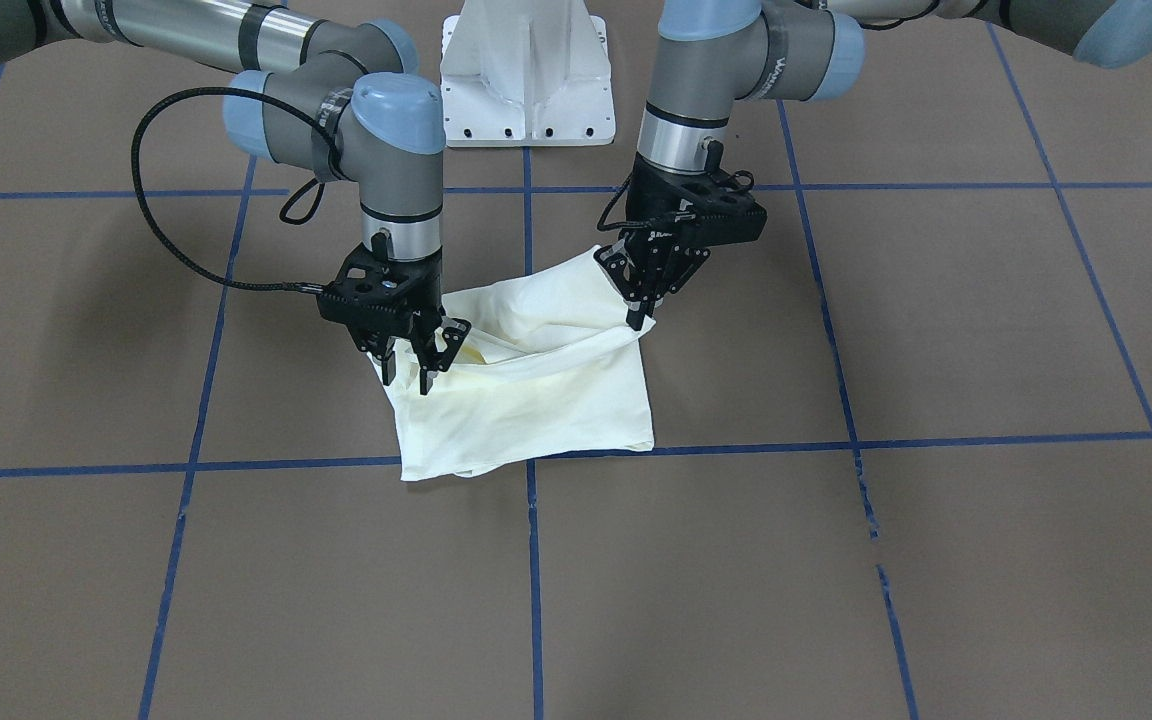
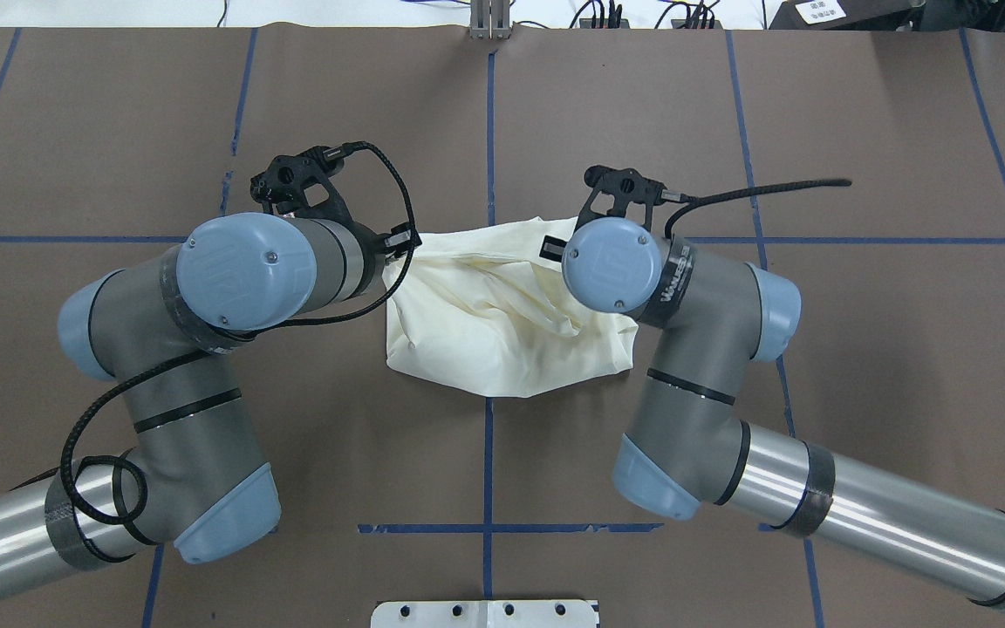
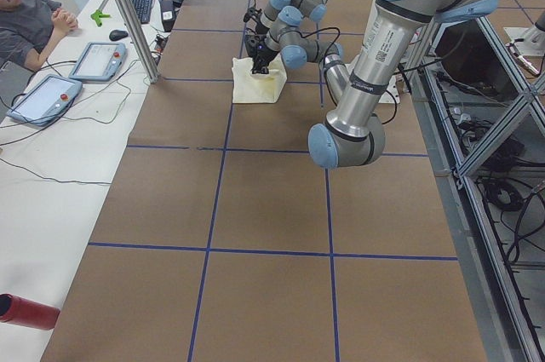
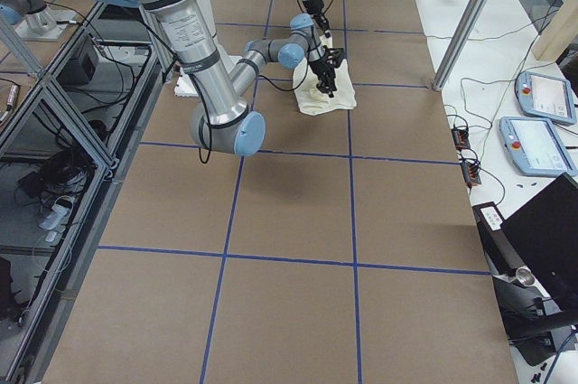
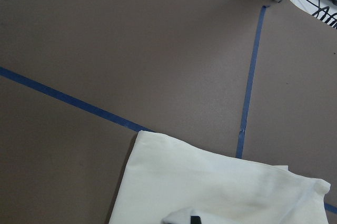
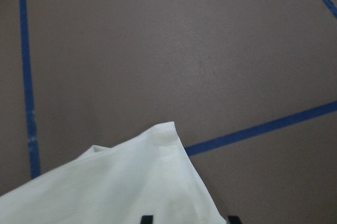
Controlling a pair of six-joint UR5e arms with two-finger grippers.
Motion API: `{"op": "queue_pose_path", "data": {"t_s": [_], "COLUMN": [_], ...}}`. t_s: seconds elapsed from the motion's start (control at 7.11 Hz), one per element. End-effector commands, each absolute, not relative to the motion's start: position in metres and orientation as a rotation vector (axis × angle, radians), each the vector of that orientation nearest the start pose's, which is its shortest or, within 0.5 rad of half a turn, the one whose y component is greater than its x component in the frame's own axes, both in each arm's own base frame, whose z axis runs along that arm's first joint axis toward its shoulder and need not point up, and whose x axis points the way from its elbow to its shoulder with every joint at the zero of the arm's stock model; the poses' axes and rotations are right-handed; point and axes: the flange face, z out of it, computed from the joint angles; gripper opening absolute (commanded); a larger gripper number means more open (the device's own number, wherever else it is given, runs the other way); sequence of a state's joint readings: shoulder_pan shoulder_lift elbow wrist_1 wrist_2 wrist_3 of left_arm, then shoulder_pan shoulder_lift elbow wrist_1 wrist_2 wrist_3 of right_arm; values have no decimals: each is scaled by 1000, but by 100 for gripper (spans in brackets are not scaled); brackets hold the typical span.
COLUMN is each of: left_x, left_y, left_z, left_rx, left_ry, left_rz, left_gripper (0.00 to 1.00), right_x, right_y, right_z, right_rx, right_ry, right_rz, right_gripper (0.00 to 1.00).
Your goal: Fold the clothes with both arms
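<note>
Left arm (image 1: 736, 60): reaches in over the table with its elbow folded. The last joint points down and leans inward toward the cloth.
Left gripper (image 1: 641, 300): clenched on one raised corner of the T-shirt (image 1: 536, 400). The fingertips are pinched together, and a small bunch of cream fabric sits right at them in the wrist camera.
Right arm (image 1: 376, 130): bent sharply, with its wrist pointing down at a slant and a black cable looping out beside it.
Right gripper (image 1: 408, 368): points down at a slant and is over the opposite end of the same lifted edge. Its fingers (image 6: 147, 218) stand a little apart, and the gap between them is empty.
T-shirt: a folded cream bundle at the middle of the table (image 1: 936, 560), lying across a crossing of the blue tape lines (image 1: 533, 560). Its upper layer hangs slack from the left gripper, while the lower part lies flat. A yellow patch shows in the fold.
Nearby: the white pedestal base (image 1: 528, 90) stands at the robot's side, well apart from the cloth. A person (image 3: 30, 17) sits at a desk beside the table.
</note>
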State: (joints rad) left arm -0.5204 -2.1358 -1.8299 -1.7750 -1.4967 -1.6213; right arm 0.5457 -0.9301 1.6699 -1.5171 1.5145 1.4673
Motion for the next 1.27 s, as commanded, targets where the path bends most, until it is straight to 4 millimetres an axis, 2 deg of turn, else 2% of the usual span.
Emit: {"op": "queue_pose_path", "data": {"t_s": [0.0, 0.14, 0.28, 0.42, 0.56, 0.7, 0.98, 1.13], "left_x": [487, 487, 494, 509, 516, 519, 527, 527], "left_y": [-447, -458, -474, -491, -510, -537, -546, -545], "left_z": [215, 220, 213, 210, 227, 253, 273, 272], "left_rx": [321, 332, 336, 337, 357, 394, 395, 420], "left_ry": [977, 992, 989, 969, 963, 942, 915, 904], "left_rz": [-544, -556, -569, -579, -574, -553, -540, -479], "left_gripper": [0, 0, 0, 0, 0, 0, 0, 51], "right_x": [-463, -465, -467, -467, -467, -468, -470, -474], "right_y": [-468, -462, -460, -459, -459, -457, -456, -454], "right_z": [188, 184, 184, 187, 189, 189, 191, 190], "right_rx": [299, 300, 300, 301, 302, 300, 298, 296], "right_ry": [-864, -875, -875, -870, -868, -868, -865, -868], "right_rz": [368, 358, 355, 355, 356, 353, 350, 345], "right_gripper": [100, 100, 100, 100, 100, 100, 100, 100]}}
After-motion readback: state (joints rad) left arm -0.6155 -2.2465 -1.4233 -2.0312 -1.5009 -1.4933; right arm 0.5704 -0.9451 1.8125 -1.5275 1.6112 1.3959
